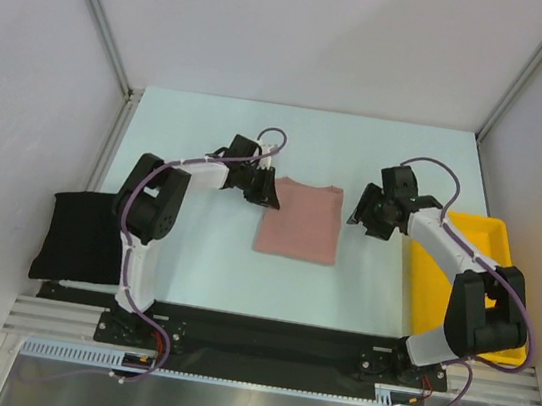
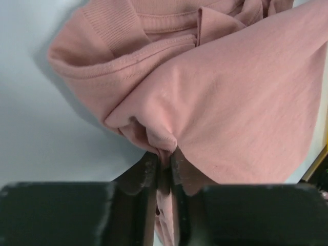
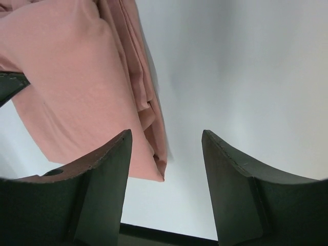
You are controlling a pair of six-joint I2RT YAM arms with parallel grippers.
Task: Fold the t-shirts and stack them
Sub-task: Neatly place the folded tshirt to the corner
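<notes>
1. Left tool, closest to the lens, has its dark jaws pinched narrow on a bunched corner fold of the dusty pink, soft knitted cotton t-shirt. The cloth puckers up from between them.
2. Right tool stands wide and holds nothing. It hangs over bare surface just beside the shirt's layered edge.
3. That pink shirt lies folded to a rough rectangle in the middle of the pale tabletop, between the two tools, with its ribbed collar toward the far side.
4. Handling, as I judge it: the shirt is light and limp, with no stiffness. It will sag from any pinch, and a shallow grip may lift only the top layer. The best holds are at the corners or along a folded edge, catching every layer, with one tool on each side.
5. Well apart, at the left edge, sits the plain black folded cloth t-shirt, equally soft by the look of it.
6. Farthest right is the rigid yellow plastic tray, partly under the right arm.
</notes>
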